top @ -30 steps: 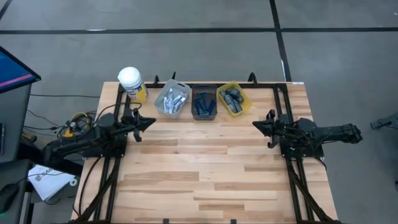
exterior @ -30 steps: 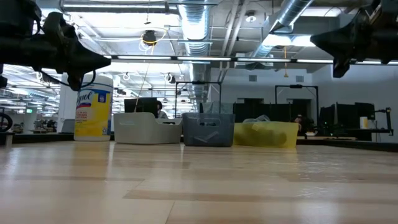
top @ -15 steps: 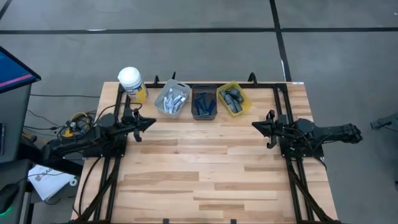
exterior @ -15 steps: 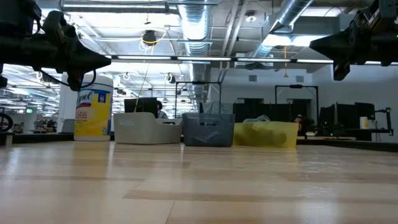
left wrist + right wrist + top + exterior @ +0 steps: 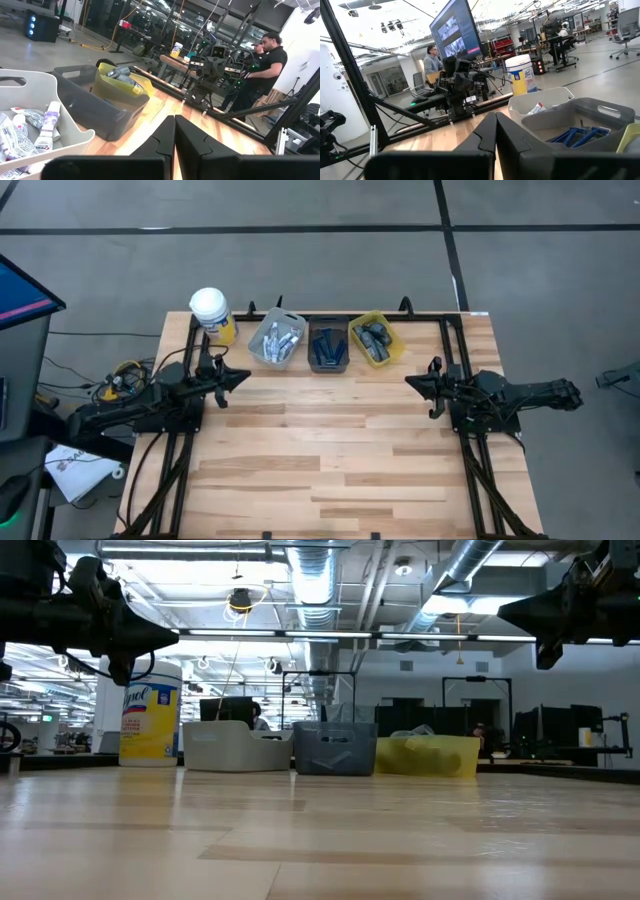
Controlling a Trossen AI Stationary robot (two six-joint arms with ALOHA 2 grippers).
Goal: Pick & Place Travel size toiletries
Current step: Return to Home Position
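High view: three bins stand in a row at the far edge of the table (image 5: 330, 450), ahead of and between the two grippers. The grey bin (image 5: 277, 341) is nearest the left gripper (image 5: 245, 376), the dark bin (image 5: 328, 347) is in the middle, and the yellow bin (image 5: 375, 340) is nearest the right gripper (image 5: 409, 381). A white-lidded yellow jar (image 5: 212, 313) stands beyond the left gripper, beside the grey bin. Only bare wood lies between the grippers.

The left wrist view adds white tubes (image 5: 47, 125) heaped in the grey bin, dark bottles (image 5: 120, 75) in the yellow bin, and a person (image 5: 267, 55) standing in the room beyond. The right wrist view shows blue razors (image 5: 580, 135) in the dark bin. The low view shows both grippers raised above the table.

Each gripper's fingers are pressed together, empty, and well apart from the bins.
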